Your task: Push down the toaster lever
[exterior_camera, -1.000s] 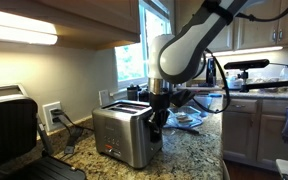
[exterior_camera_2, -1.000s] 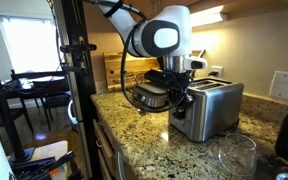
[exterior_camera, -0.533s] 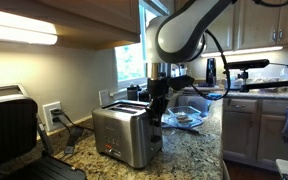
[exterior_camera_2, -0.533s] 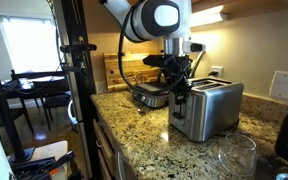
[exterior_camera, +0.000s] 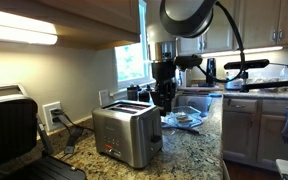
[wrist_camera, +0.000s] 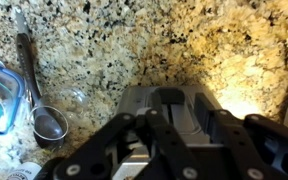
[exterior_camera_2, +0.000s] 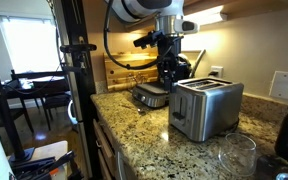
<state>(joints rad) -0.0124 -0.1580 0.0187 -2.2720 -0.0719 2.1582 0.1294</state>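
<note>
The brushed steel two-slot toaster (exterior_camera: 129, 135) stands on the granite counter and shows in both exterior views (exterior_camera_2: 206, 108). My gripper (exterior_camera: 164, 100) hangs pointing down, just above and beyond the toaster's far end, with its fingers partly open and nothing between them. In an exterior view it (exterior_camera_2: 170, 78) is just beyond the toaster's right-hand end and not touching it. In the wrist view the gripper (wrist_camera: 181, 118) looks straight down on the toaster's end (wrist_camera: 174, 135), where the dark lever knob (wrist_camera: 170, 97) shows.
A large dark grill-like appliance (exterior_camera: 9, 130) stands near the toaster. A wooden cutting board (exterior_camera_2: 152, 96) sits behind it. A metal measuring spoon (wrist_camera: 46, 122) and a blue dish (exterior_camera: 184, 118) lie on the counter. A clear glass (exterior_camera_2: 232, 155) stands in front, and a tripod pole (exterior_camera_2: 72, 70) stands beside the counter.
The arm has risen steadily. The gripper has lifted from down at the toaster's end to above its top.
</note>
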